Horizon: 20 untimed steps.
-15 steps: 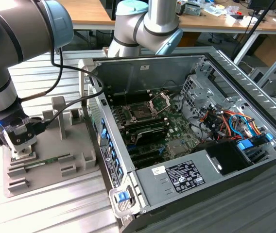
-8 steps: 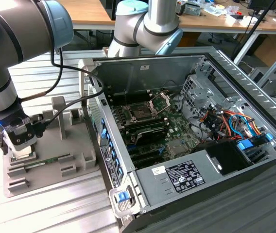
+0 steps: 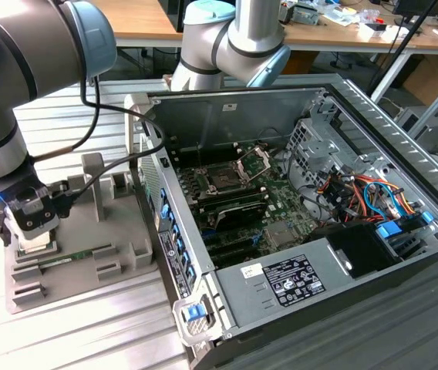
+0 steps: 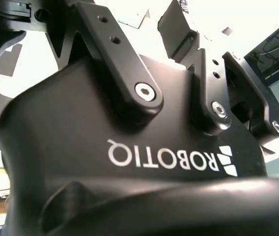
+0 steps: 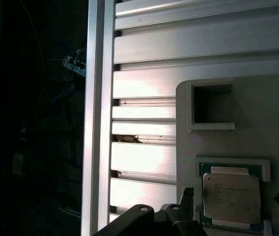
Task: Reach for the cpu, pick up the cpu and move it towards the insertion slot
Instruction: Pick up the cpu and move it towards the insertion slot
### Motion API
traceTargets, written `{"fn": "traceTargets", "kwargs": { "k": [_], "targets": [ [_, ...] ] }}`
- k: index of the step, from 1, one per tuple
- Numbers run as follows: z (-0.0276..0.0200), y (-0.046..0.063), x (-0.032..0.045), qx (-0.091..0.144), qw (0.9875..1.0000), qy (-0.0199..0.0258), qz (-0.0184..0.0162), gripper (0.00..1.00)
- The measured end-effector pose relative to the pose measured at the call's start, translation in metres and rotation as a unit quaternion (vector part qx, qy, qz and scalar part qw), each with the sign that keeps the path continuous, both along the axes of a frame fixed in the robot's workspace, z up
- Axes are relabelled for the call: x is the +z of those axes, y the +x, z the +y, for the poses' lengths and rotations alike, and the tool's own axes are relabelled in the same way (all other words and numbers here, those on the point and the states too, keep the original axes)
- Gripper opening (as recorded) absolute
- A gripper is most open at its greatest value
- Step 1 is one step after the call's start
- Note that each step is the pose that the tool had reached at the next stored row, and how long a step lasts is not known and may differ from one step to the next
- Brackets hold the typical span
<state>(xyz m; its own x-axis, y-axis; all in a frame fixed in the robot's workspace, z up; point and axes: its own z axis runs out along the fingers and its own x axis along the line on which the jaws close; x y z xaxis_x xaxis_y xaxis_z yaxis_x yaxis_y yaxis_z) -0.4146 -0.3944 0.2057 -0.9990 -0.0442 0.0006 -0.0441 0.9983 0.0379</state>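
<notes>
I hover over the grey holder (image 3: 130, 247), my gripper (image 5: 235, 198) spread wide and holding nothing, a finger either side of the cpu (image 5: 230, 195), lined up on its edges. The cpu lies flat in its recess, well apart from the insertion slot (image 3: 223, 179) inside the computer case (image 3: 219, 116).

Exterior view: even, bright indoor light; slatted counter (image 3: 88, 339) washed pale, computer case (image 3: 227, 116) interior in soft shadow. Second wrist view: background blown white behind black casing (image 4: 80, 128). First wrist view: slats glare, beyond the counter edge near black; chip (image 5: 231, 196) dully sheened.
</notes>
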Motion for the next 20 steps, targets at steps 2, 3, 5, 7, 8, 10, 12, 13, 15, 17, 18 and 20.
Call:
{"fn": "traceTargets", "kwargs": {
  "k": [2,3,5,7,8,10,12,13,15,17,18,20],
  "targets": [
    [0.0001,0.000,-0.0007,0.004,1.0000,0.0000,0.0000,0.66],
    [0.0001,0.000,-0.0010,0.006,1.0000,0.0000,-0.0001,0.66],
    [0.0000,0.001,-0.0021,0.012,0.9999,0.0000,-0.0001,0.66],
    [0.0000,0.001,-0.0043,0.014,0.9999,0.0000,0.0000,0.66],
    [0.0000,0.001,-0.0061,0.014,0.9999,0.0000,0.0000,0.66],
    [0.0000,0.001,-0.0081,0.015,0.9999,0.0000,0.0000,0.66],
    [0.0000,0.001,-0.0101,0.015,0.9999,0.0000,-0.0001,0.66],
    [0.0000,0.001,-0.0109,0.015,0.9999,0.0000,-0.0001,0.66],
    [0.0000,0.001,-0.0120,0.016,0.9999,0.0000,-0.0001,0.66],
    [0.0000,0.002,-0.0147,0.018,0.9998,0.0000,0.0000,0.66],
    [0.0000,0.003,-0.0155,0.019,0.9998,0.0000,0.0000,0.66],
    [0.0000,0.003,-0.0161,0.019,0.9998,0.0000,-0.0001,0.66]
  ]
}}
